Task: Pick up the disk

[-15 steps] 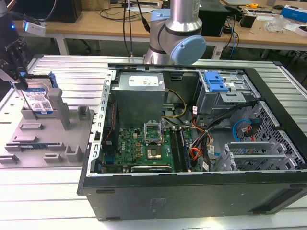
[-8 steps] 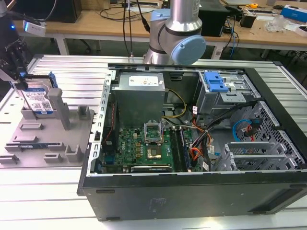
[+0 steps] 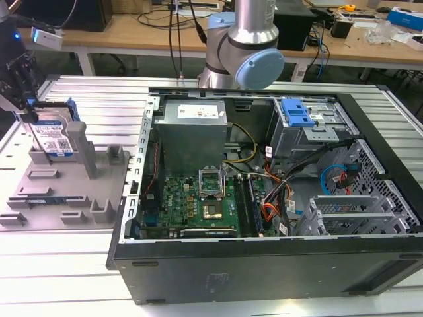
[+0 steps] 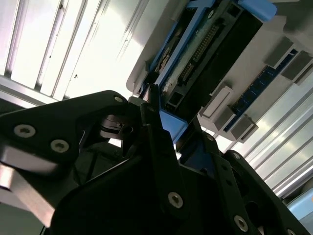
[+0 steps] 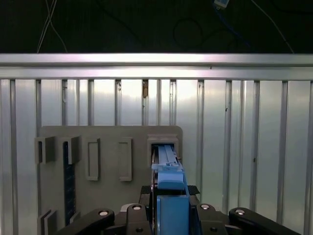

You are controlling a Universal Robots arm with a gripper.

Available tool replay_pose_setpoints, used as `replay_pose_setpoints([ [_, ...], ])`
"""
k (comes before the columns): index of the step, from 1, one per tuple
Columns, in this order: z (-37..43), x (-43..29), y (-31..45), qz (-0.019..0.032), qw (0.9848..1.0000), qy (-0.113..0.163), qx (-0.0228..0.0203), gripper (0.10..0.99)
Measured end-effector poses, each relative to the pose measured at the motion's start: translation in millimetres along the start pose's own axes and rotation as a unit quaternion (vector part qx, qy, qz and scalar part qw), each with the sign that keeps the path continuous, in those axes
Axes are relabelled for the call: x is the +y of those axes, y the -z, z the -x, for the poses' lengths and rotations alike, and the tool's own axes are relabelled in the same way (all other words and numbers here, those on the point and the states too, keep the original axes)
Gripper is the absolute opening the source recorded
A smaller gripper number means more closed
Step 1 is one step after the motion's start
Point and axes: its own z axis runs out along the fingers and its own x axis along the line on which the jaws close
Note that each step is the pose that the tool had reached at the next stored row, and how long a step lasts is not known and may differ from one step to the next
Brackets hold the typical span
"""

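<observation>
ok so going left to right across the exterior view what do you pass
gripper over the disk → grey holder → power supply box → circuit board → blue latch on the drive cage

The flat rectangular silver disk (image 3: 54,135) carries a white-and-blue barcode label, and its plastic side rails are bright blue in both wrist views (image 5: 171,196) (image 4: 171,122). The slotted plastic holder (image 3: 66,191) is plain matt grey. The metal claw (image 3: 20,82) is black, with pale silver screw heads on its links in the second wrist view (image 4: 151,127). The ribbed aluminium table (image 3: 59,264) is silver-white with dark parallel grooves. The open computer case (image 3: 264,264) is black outside, with a green circuit board (image 3: 192,205), a blue plastic latch (image 3: 296,112) and orange, yellow and black cables (image 3: 271,211).
</observation>
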Motion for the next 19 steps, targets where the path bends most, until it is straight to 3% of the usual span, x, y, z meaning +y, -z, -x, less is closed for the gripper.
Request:
replay_pose_setpoints([
  [3, -0.3, -0.1, 3.3, 0.0000, 1.0000, 0.000, -0.0012, 0.365],
  [8, -1.4, -0.4, 16.2, -0.0001, 1.0000, 0.000, -0.0057, 0.365],
  [11, -2.5, -0.7, 35.6, -0.0002, 0.9999, 0.000, -0.0104, 0.365],
  [13, -2.9, -0.9, 43.1, -0.0001, 0.9999, 0.000, -0.0115, 0.365],
  [19, -5.2, -1.6, 78.1, -0.0002, 0.9999, 0.000, -0.0147, 0.365],
])
